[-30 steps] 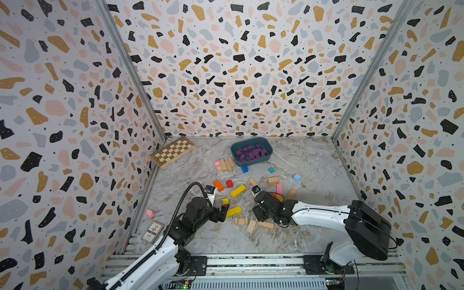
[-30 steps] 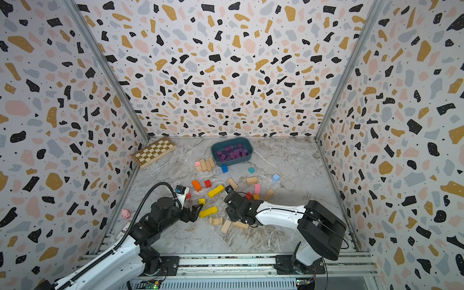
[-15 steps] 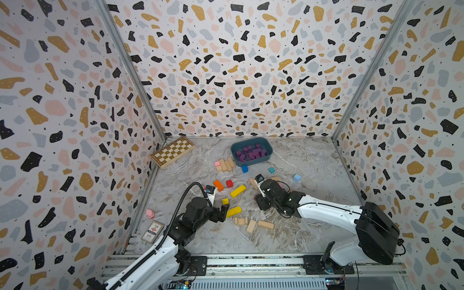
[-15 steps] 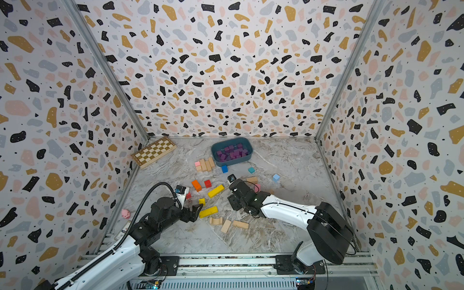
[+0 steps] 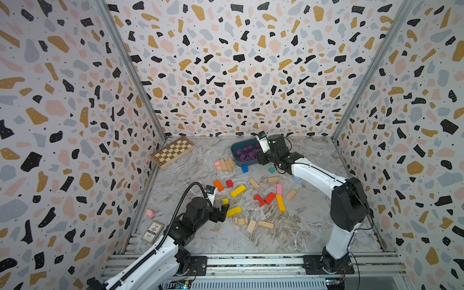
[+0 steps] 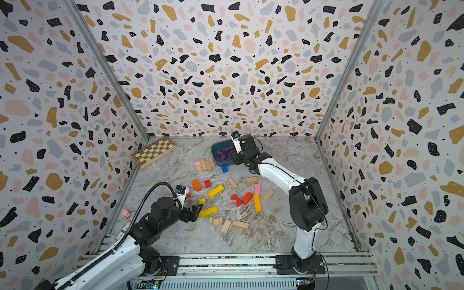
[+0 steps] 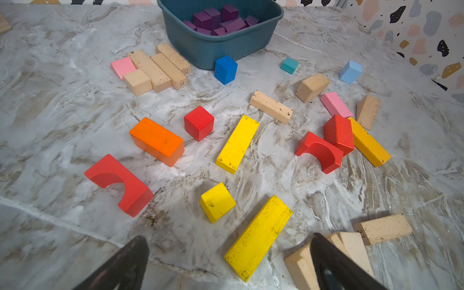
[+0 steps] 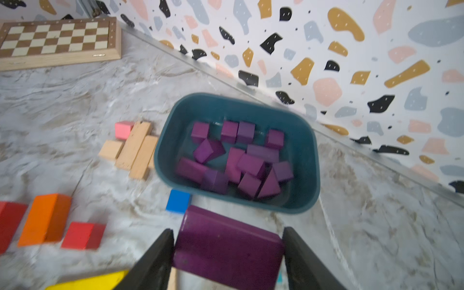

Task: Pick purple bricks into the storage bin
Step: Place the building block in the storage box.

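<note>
Purple wooden brick, a matte rectangular bar point(image 8: 226, 247), sits clamped in the right gripper point(image 8: 228, 233), jaws half closed around it, just short of the near wall of the dark teal plastic storage bin point(image 8: 164, 150). Inside the bin, a heap of purple bricks point(image 8: 241, 163). Carry step, I'd say: next, a short reach over the rim, then release. Well away from the bin, the left gripper point(image 7: 226, 266) gapes wide, empty, above a long yellow wooden block point(image 7: 258, 238).
</note>
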